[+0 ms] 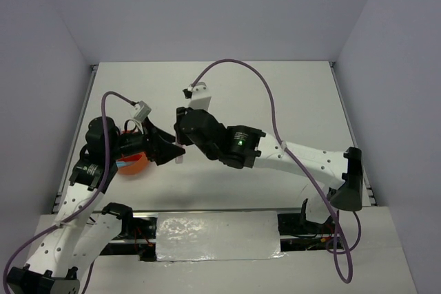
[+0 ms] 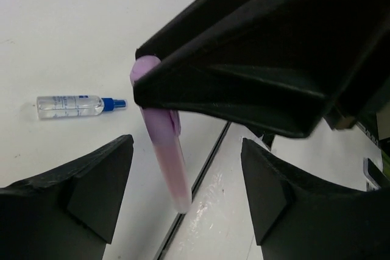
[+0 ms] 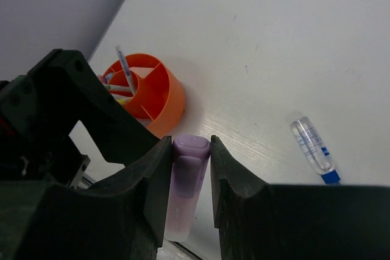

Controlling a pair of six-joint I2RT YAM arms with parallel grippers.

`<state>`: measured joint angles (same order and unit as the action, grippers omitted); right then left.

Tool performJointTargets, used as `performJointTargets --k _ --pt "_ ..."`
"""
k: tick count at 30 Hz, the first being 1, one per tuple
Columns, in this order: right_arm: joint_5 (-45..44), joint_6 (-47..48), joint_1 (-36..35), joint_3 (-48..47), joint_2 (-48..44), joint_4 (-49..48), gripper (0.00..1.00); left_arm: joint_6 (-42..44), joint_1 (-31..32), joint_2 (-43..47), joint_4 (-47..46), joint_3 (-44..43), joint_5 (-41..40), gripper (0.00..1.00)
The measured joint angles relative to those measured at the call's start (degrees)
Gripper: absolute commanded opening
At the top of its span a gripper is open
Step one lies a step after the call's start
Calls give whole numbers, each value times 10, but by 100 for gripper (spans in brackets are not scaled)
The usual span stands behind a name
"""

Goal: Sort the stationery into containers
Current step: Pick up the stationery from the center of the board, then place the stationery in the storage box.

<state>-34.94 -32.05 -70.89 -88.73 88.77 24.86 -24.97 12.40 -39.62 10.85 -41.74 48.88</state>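
Note:
My right gripper [image 3: 191, 150] is shut on a pale purple capsule-like piece [image 3: 187, 193] and holds it upright above the table; it also shows from above [image 1: 180, 156]. My left gripper [image 2: 186, 193] is open, its fingers [image 2: 91, 187] standing on either side of the piece's lower end [image 2: 167, 162] without touching it. The orange cup [image 3: 164, 98] has inner dividers and holds thin pens [image 3: 125, 68]. It stands just behind my left gripper [image 1: 164, 148], partly hidden under the left wrist [image 1: 134, 164]. A clear blue-tipped bottle [image 2: 78, 105] lies on the table, also in the right wrist view [image 3: 312, 149].
The table's near edge with a dark gap and a shiny foil strip [image 1: 217, 235] lies just below the grippers. White walls close in the table on the left, back and right. A purple cable [image 1: 265, 94] arcs over the right arm.

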Motion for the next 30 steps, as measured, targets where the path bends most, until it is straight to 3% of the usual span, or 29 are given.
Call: performJointTargets --k 8,14,16,17,18,19,25,27,30 --pt "-24 11 -35 -49 38 10 0 23 2 -11 28 0 -38 59" --pt "-27 16 -40 -45 40 6 4 26 9 -6 35 -2 -59 3" --pt "-23 21 -40 -41 39 -4 18 24 9 -3 37 -2 -62 0" --pt "-17 26 -39 -35 37 -12 32 24 9 -1 40 -2 -66 0" --pt "-12 31 -38 -28 34 -23 73 23 9 1 42 -2 -69 0" --pt "-2 31 -36 -15 28 -38 99 23 9 4 43 -2 -73 0" --pt "54 35 6 111 -82 -92 100 -2 4 47 17 20 -157 0" --pt "72 28 35 167 -142 -108 100 -19 5 68 11 31 -223 0" --pt "79 21 93 252 -261 -134 100 -61 5 117 8 67 -389 0"
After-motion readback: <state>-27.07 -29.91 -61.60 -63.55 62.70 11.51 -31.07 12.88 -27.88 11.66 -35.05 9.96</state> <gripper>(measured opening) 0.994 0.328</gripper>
